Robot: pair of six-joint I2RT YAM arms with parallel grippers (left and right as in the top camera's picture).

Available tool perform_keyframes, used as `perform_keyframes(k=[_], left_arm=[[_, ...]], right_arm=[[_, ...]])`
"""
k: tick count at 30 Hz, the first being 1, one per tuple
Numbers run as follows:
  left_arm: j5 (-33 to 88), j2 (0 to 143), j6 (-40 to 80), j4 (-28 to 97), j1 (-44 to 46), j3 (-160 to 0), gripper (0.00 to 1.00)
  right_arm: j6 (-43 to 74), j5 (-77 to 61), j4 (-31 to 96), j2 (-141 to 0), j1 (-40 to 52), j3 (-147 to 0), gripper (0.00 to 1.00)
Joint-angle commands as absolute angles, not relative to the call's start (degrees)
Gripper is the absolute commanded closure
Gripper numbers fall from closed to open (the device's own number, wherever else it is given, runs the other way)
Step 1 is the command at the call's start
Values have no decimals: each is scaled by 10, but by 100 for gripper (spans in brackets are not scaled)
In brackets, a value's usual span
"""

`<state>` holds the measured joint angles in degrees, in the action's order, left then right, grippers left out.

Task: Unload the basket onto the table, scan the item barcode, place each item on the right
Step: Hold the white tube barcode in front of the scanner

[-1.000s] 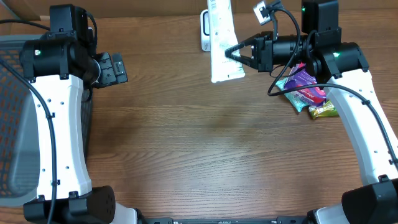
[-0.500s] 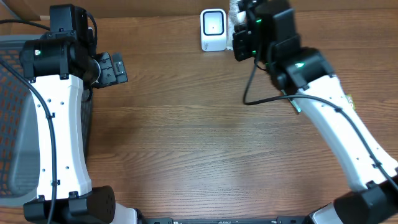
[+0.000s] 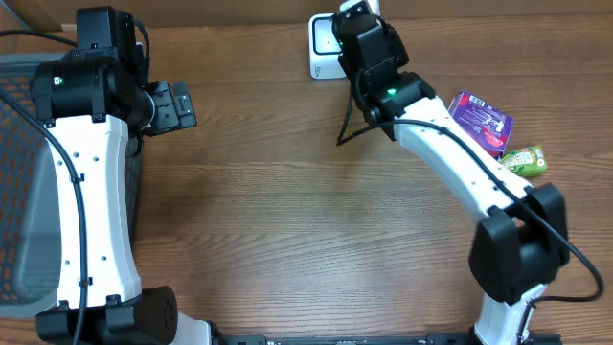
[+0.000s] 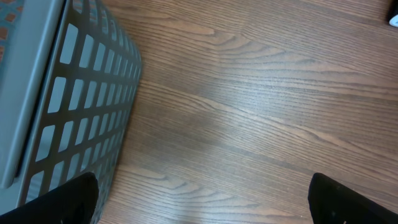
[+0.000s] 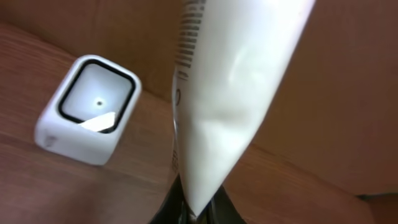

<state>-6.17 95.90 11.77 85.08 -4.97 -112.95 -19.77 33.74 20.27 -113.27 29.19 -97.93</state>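
The right tool (image 5: pixel 193 208) is closed on the narrow flat end of a white tube (image 5: pixel 230 74), with the dark fingers pressed together at the bottom of the wrist view. From above, this tool (image 3: pixel 359 21) is at the far edge of the counter (image 3: pixel 287 220), just beside the right side of the scanner (image 3: pixel 326 43). A brown wall (image 5: pixel 348 93) rises directly behind them, so there is little room on that side. On the near side, the wide middle of the counter lies between the two arms.

The left tool (image 4: pixel 211 202) is fully open and holds nothing. We see its two dark fingertips in the lower corners of its wrist view, above the wood. Just to its left stands the grey basket (image 4: pixel 81 106), at the left edge of the counter. A purple packet (image 3: pixel 482 120) and a green packet (image 3: pixel 525 160) lie near the right edge, well apart from the scanner.

The tube points up from the fingers and becomes wider towards the top. Its skin is smooth and white with a soft dent. Dark printed lines run along its left edge, on the scanner's side, but they are too blurred to tell whether they are the barcode. The scanner (image 5: pixel 87 109) is a small white box with a dark-framed window.
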Motion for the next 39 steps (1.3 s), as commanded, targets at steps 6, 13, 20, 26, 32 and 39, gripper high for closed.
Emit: perform_keyframes(k=[6,13,20,26,32,39], left_arm=[[-61,959,107,850,-49,-1130,0],[-61,959,107,850,-49,-1130,0],[-61,959,107,850,-49,-1130,1],[-61,959,107,850,-49,-1130,0],[-61,959,107,850,-49,-1130,0],[-61,959,107,850,-49,-1130,0]], right_arm=[[-401,381,133,-1178,299,-1000,96],[-437,347,95,-1205,292,-1000,96],[-459,321,35,-1245,283,-1000,96],[-509,341,-41,-1296,275,-1000,96],[-519,355,-63,-1318,269,-1000,96],[-547,369,-59,-1318,269,-999,96]])
